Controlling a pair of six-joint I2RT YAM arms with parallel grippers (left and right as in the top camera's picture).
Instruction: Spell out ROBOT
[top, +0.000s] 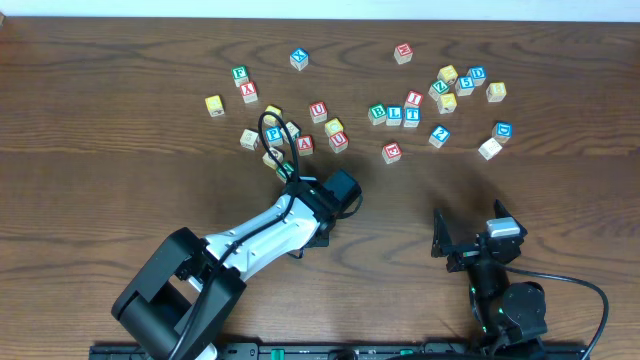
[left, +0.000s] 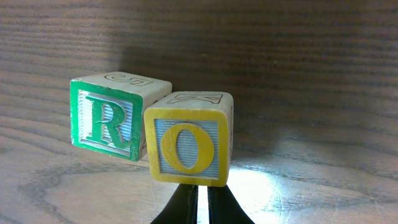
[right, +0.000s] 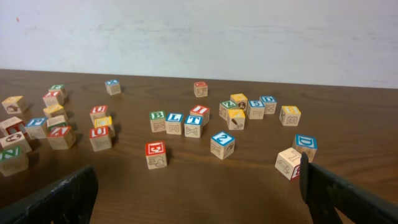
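My left gripper (left: 200, 201) is pinched together and empty, serving, I judge, as a blunt pusher behind the O cube (left: 186, 146) just beside the R cube (left: 106, 118) on the tabletop (left: 323, 186), while my right gripper (right: 196, 171) sits spread wide.

A blue L cube (top: 394, 115), blue 2 cube (top: 439, 136) and red A cube (top: 305, 144) sit apart on the wooden table (top: 100, 180).
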